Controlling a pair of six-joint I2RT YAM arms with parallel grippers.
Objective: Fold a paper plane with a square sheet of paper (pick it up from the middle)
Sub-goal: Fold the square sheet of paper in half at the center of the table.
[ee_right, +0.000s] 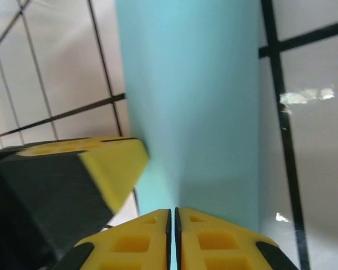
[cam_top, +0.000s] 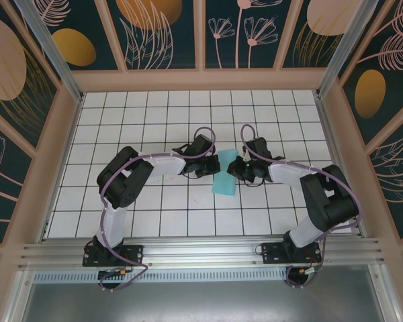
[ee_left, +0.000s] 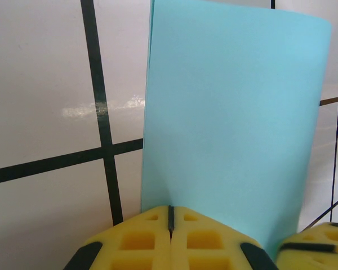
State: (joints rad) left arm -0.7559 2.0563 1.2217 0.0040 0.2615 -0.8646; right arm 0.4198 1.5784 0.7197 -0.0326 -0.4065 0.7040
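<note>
Grips the square sheet of paper (cam_top: 225, 178) near the middle of the table (cam_top: 154, 215), one arm reaching in from each side. Has the left end effector (ee_left: 170, 212) clamped fully shut, its yellow fingers (ee_left: 138, 244) pressed together, the light cyan sheet rising from their seam. Has the right end effector (ee_right: 173, 214) at the opposite edge, with the pads (ee_right: 228, 244) slightly apart and the other arm's finger just beside.
</note>
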